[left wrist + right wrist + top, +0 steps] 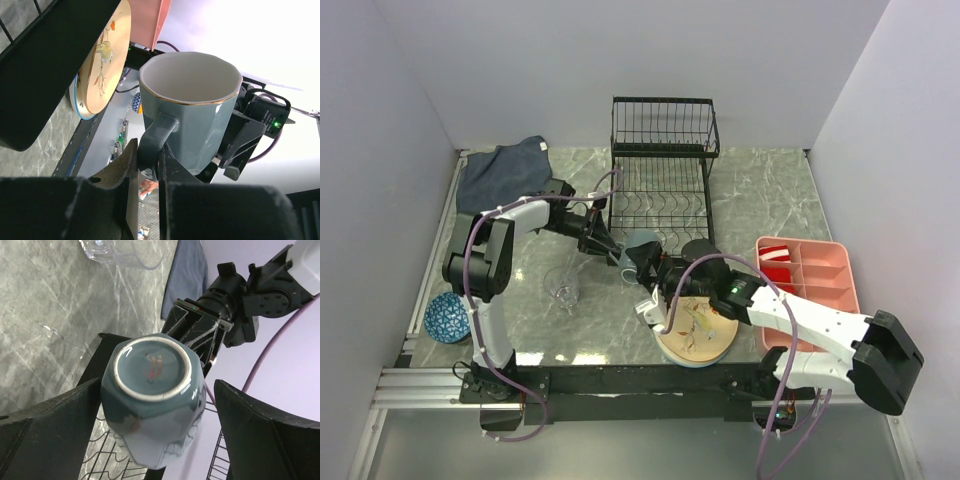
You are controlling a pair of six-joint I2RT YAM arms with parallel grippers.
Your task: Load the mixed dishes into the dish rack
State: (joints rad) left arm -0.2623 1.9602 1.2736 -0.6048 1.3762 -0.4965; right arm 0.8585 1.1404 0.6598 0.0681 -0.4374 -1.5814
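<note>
There is one mug (190,115), two plates (712,336), one glass (563,287), one bowl (447,317), one rack (660,190).

A robotics lab test cell rather than a real kitchen. Plain white panels (620,60) wall in a marble-patterned bench (760,190) on three sides, and an aluminium profile frame (430,385) runs along its near edge. The left arm (492,330) and right arm (820,325) are bolted there, trailing purple cables (467,280). The kitchenware includes a dish rack (660,190), two plates and a mug (638,245).
</note>
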